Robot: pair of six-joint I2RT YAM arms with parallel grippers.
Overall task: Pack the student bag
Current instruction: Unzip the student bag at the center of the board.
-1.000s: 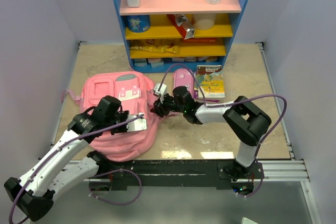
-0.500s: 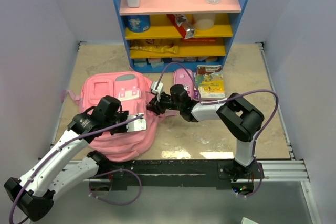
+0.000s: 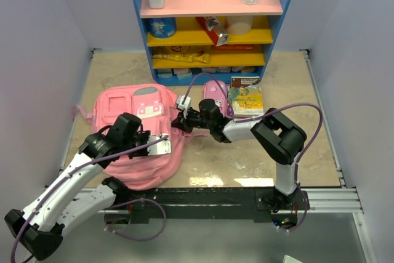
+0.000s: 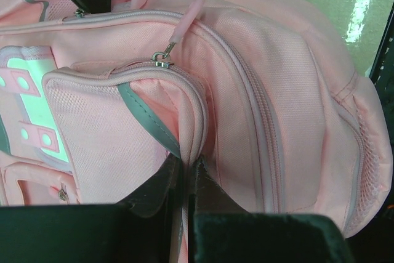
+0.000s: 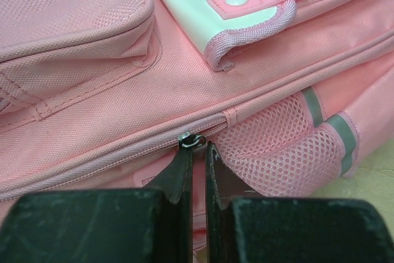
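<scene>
opening the student bag (image 3: 120,106), flat on the left of the desk (image 3: 246,158): your left gripper (image 4: 186,165) clamps the front pocket (image 4: 123,146) edge, your right gripper (image 5: 198,149) looks pinched on the zip pull (image 5: 191,139); next, draw the zip steadily along.

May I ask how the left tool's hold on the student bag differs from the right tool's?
The left tool pinches the front pocket's edge on the student bag; the right tool pinches just below the main zip's metal slider. From above, the left tool sits over the bag's near half, the right tool at its right edge. Both have jaws almost together on the bag.
</scene>
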